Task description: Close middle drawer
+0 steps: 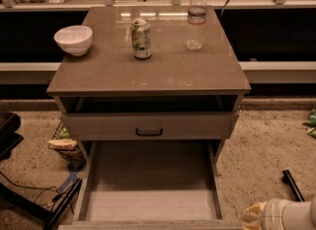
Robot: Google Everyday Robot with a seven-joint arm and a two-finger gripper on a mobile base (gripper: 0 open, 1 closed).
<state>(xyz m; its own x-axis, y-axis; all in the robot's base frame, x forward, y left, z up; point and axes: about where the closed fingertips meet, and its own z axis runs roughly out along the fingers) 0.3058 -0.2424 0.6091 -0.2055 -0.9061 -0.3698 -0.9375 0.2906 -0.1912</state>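
The middle drawer point(150, 189) is pulled far out of the grey-wood cabinet. Its long plain tray is bare and reaches the bottom edge of the view, where its front and handle are cut off. Above it is the uppermost drawer front point(148, 125) with a small black handle point(149, 132) and a dark gap over it. My gripper point(253, 216) is at the bottom right corner, low and just right of the open drawer's front right corner, apart from it. Its white wrist point(289, 215) runs off the frame.
On the cabinet top point(163, 76) stand a white bowl point(73, 39), a green can point(141, 38) and a clear water bottle point(197, 19). A basket with a sponge point(63, 142) sits on the floor at left, with cables and a dark frame point(54, 204) below. A black bar point(293, 184) lies at right.
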